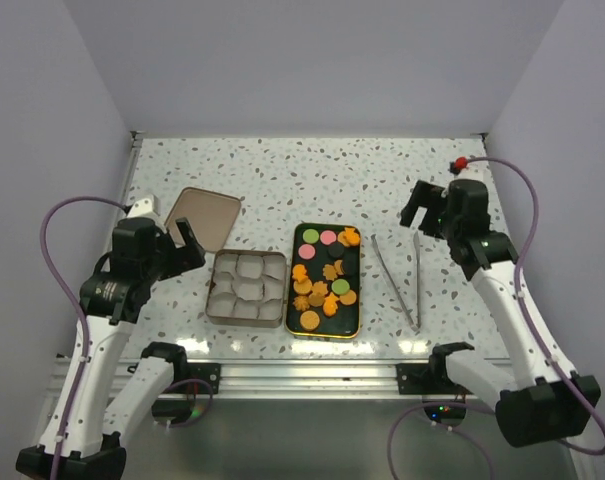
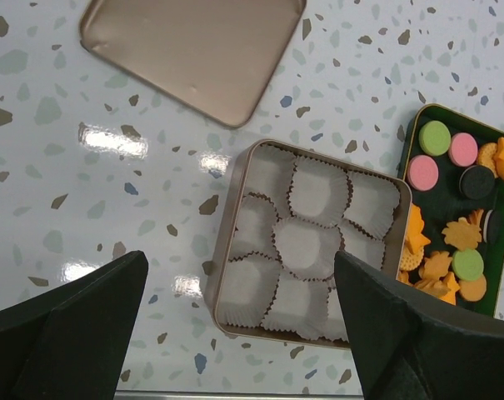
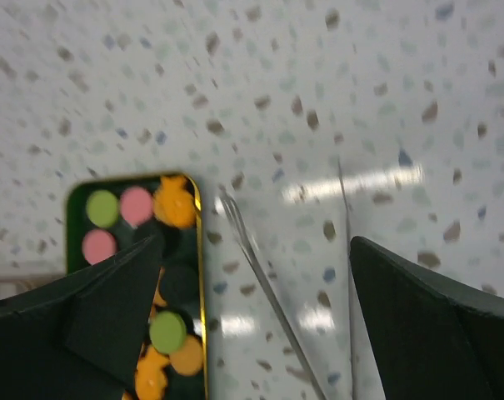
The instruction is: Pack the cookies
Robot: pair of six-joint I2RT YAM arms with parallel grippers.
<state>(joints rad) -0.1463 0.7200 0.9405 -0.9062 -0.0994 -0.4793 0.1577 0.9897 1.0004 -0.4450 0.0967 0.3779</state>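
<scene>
1. Left tool (image 2: 241, 262): nearest in the left wrist view. Two dark fingers spread wide, nothing between them. Hangs above the table, just left of the tin and near the lid.

2. Right tool (image 3: 256, 246): nearest in the right wrist view. Dark fingers spread wide, holding nothing. Hangs above the table's right side, beyond and just right of the tongs, apart from the tray.

3. Table (image 1: 282, 170): white top, speckled in brown, grey and blue. Carries all items below.

4. Tray (image 2: 503, 267): oblong, dark green inside, gold rim. Lies flat at the table's middle, long side just beside the tin, on its right. Holds the cookies.

5. Tin (image 1: 211, 290): square, brown metal, open. Lies left of the tray, between it and the left tool.

6. Lid (image 1: 204, 218): brown, rounded corners, lying flat. Sits behind the tin, towards the left, turned at an angle to it, one corner near the tin's far edge.

7. Tongs (image 1: 416, 285): thin metal, two arms joined at the near end and splayed towards the far end. Lie flat, right of the tray and apart from it.

8. Cups (image 1: 250, 285): white pleated paper, packed in rows, filling the tin.

9. Cookies (image 1: 331, 270): small pieces, all in the tray. Mostly orange rounds and leaf shapes, with pink, green and dark rounds, several at the far end.
</scene>
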